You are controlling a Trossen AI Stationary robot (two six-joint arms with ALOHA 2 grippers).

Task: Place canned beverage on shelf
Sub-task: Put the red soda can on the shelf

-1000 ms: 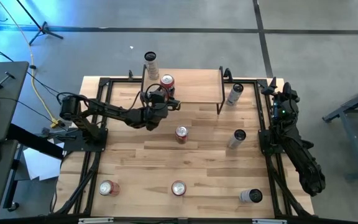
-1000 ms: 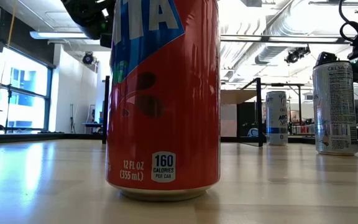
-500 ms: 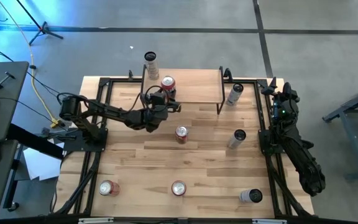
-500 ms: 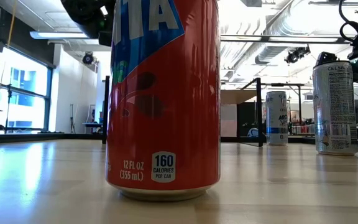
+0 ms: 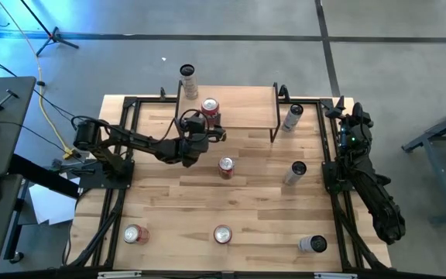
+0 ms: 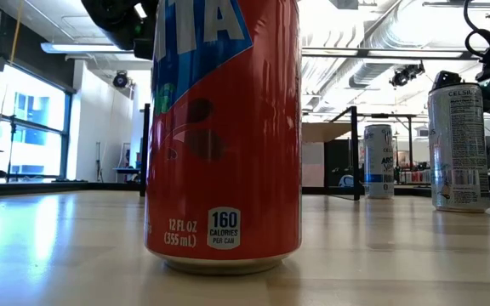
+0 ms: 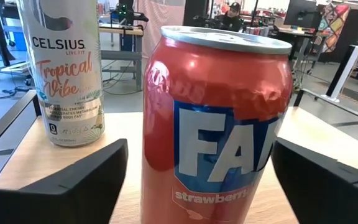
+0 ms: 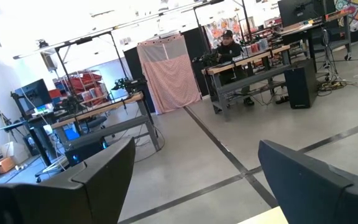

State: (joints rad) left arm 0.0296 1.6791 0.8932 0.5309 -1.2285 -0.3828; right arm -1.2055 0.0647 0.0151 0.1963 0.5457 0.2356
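Observation:
A red strawberry soda can stands upright on the shelf's light wooden top, toward its left end. My left gripper reaches level from the near side and is open. Its fingers stand apart on either side of the can without holding it. A tall white Celsius can stands at the shelf's far left corner. My right gripper is open with nothing in it, parked at the table's far right corner.
Red cans stand on the table at mid-table, near left and near centre; the last fills the low view. White cans are right of the shelf, mid right and near right.
My left gripper has opened wider around the red soda can, which stays upright on the shelf.

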